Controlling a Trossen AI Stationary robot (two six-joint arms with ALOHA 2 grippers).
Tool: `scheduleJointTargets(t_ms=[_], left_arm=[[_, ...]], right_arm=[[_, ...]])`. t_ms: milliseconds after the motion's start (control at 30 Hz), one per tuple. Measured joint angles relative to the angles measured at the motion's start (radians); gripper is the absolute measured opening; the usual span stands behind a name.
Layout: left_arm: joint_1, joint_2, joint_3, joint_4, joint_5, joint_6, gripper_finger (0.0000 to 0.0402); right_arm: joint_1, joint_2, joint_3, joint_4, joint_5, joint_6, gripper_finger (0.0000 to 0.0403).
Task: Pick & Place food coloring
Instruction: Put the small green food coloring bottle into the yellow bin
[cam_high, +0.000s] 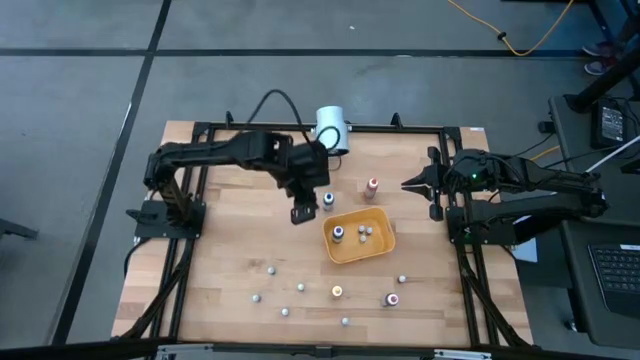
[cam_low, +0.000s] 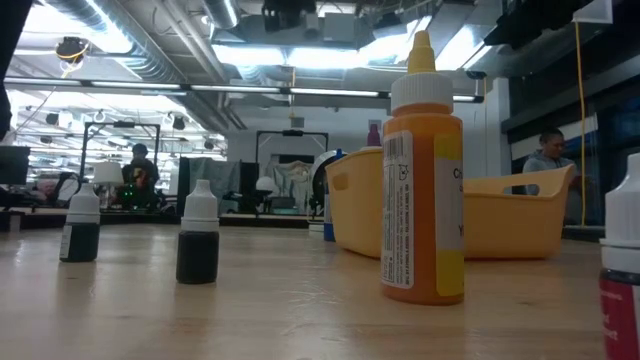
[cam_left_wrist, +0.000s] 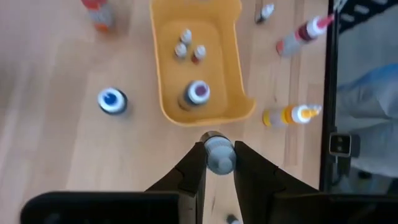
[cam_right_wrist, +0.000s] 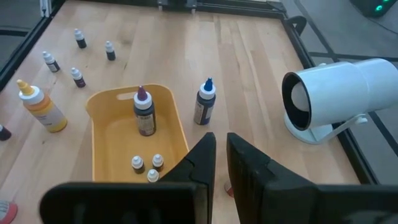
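Note:
Tiny food coloring bottles (cam_high: 270, 268) with pale caps stand scattered on the near part of the wooden table, and three more (cam_right_wrist: 149, 165) sit inside the orange-yellow tray (cam_high: 385, 245). My left gripper (cam_left_wrist: 219, 155) hangs pointing down just left of the tray (cam_left_wrist: 168, 93) and is shut on one tiny bottle. My right gripper (cam_right_wrist: 221, 155) waits slightly open at the table's right side (cam_high: 405, 185), touching nothing. The low view shows two tiny bottles (cam_low: 198, 235) standing on their bases and no gripper. My left gripper holds a tiny food coloring bottle by the pale grey cap end (cam_left_wrist: 217, 148), pinched between its two fingers (cam_left_wrist: 194, 168). The fingers come from above, pointing down. The bottle stands upright in the hold, cap toward the wrist camera, and looks lifted clear beside the tray's rim.
Larger bottles stand about: a purple-capped one (cam_right_wrist: 144, 112) in the tray, a blue-capped one (cam_high: 328, 200) and a red one (cam_high: 372, 187) beyond it, an orange one (cam_low: 422, 180) and a dark red one (cam_high: 392, 299) nearer. A big white cylinder (cam_high: 332, 128) stands at the far edge.

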Motion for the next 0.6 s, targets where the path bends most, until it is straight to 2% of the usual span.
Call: scheduleJointTargets(t_ms=[333, 467, 600], left_arm=[[0.030, 0.003, 0.103, 0.028, -0.039, -0.010, 0.0057], [0.025, 0.047, 0.200, 0.029, -0.039, -0.006, 0.0057], [0.008, 0.140, 0.353, 0.020, -0.039, 0.028, 0.0057]], right_arm=[[0.000, 0.000, 0.000, 0.000, 0.000, 0.002, 0.0044], [0.000, 0.000, 0.000, 0.000, 0.000, 0.004, 0.0044], [0.000, 0.000, 0.000, 0.000, 0.000, 0.004, 0.0044]])
